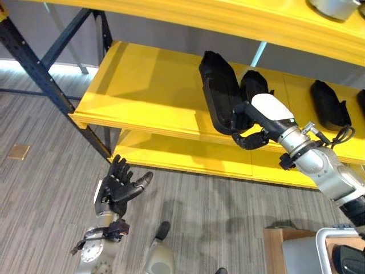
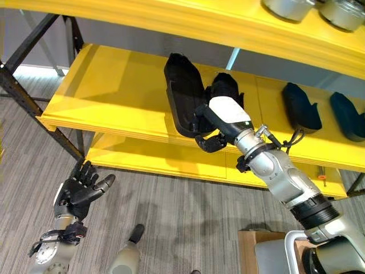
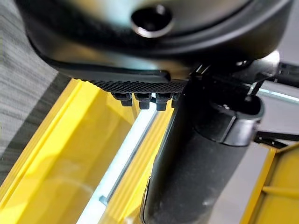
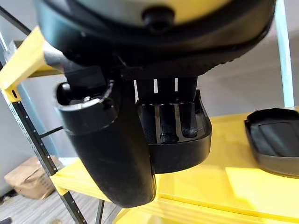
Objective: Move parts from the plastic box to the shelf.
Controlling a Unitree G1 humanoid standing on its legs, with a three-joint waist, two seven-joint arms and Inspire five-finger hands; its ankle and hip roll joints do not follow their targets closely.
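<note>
Black part (image 2: 181, 94) is gripped at its edge by the right robot hand (image 2: 212, 134) on the shelf (image 2: 114, 91).
It is judged stiff, light and smooth-skinned; the rim is best pinched. The left robot hand (image 2: 82, 191) is held slack.

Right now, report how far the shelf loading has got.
Done: black parts already lie on the yellow shelf, two further along at and another behind the right hand. In hand: the right hand grips a black part, tilted up over the shelf board, not yet laid flat. The left hand hangs open and empty above the floor. Left: set this part down, then fetch more.
</note>
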